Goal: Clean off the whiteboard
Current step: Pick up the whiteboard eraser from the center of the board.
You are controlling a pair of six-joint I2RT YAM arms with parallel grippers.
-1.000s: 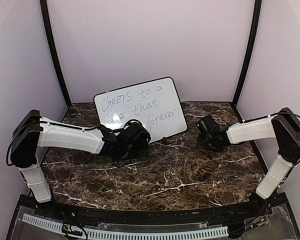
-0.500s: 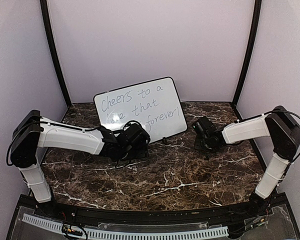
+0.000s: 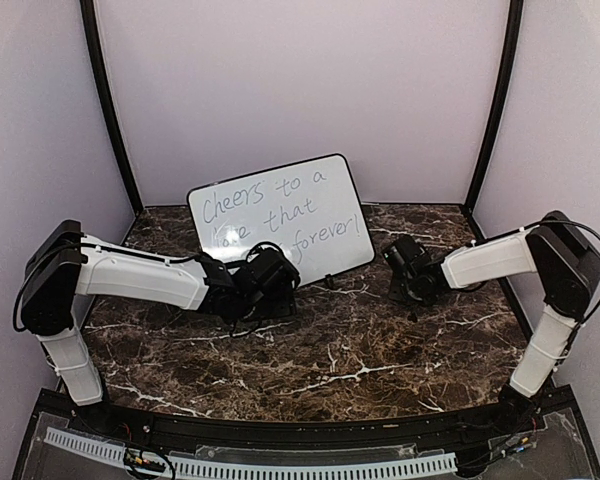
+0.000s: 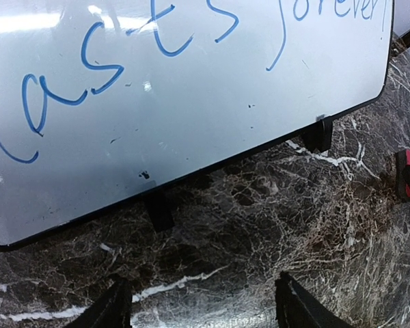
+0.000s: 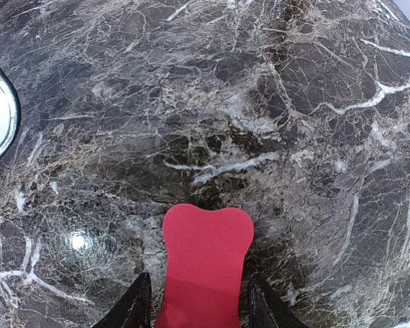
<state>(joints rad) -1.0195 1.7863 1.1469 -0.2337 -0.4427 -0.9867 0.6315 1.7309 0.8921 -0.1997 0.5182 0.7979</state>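
Observation:
The whiteboard (image 3: 280,215) leans upright at the back of the table on small black feet, with handwritten text across it. In the left wrist view the whiteboard (image 4: 191,89) fills the upper part, its bottom edge just ahead of my left gripper (image 4: 201,307), which is open and holds nothing. In the top view the left gripper (image 3: 270,290) is low in front of the board's lower edge. A red eraser (image 5: 206,260) lies flat on the marble between the fingers of my right gripper (image 5: 199,304). A thin gap shows on each side. The right gripper (image 3: 410,275) is to the right of the board.
The dark marble table (image 3: 360,350) stretches toward the near edge in front of both arms. Purple walls and black corner posts (image 3: 110,110) close in the back and sides. The red eraser (image 4: 408,174) also shows at the right edge of the left wrist view.
My right arm has shifted slightly left and its jaws have narrowed around the red eraser. The left arm and the whiteboard have not moved.

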